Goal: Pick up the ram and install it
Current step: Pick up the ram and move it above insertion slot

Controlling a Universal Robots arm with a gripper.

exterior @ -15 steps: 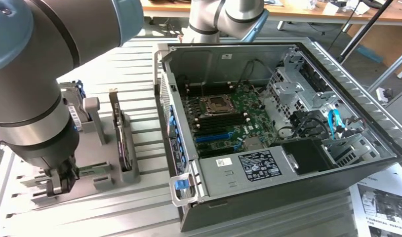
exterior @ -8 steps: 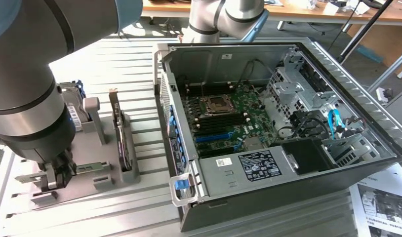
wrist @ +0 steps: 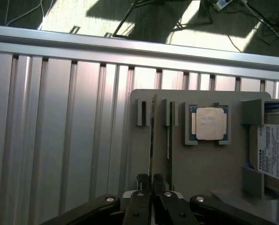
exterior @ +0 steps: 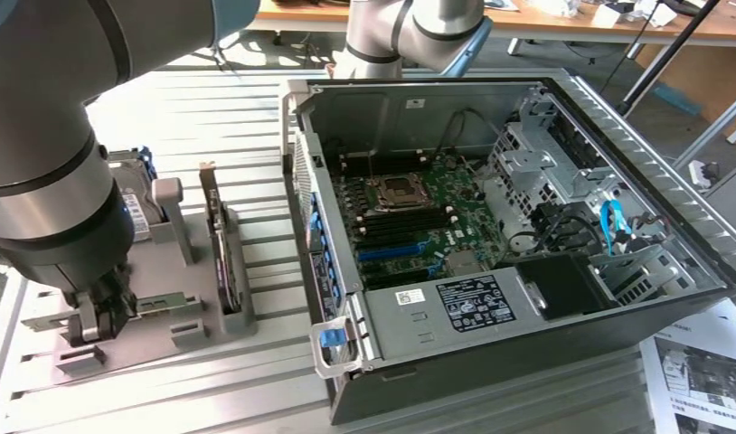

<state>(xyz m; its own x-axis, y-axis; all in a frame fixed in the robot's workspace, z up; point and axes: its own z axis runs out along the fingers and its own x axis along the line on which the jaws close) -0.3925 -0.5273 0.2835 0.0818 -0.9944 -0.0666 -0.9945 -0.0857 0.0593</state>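
Down at the grey holder plate (wrist: 202, 166): gripper (wrist: 151, 179), jaws pinched almost shut on the thin edge of one ram (wrist: 152, 140), upright above the plate. Next along the plate, one square processor chip (wrist: 209, 123) in a recess, then one hard drive (wrist: 274, 154) between grey blocks. Beyond the plate, one open computer case (exterior: 392, 113) holding one motherboard (exterior: 422, 212).

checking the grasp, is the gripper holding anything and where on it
the ram, pinched by the gripper across its thin upper edge, near the middle
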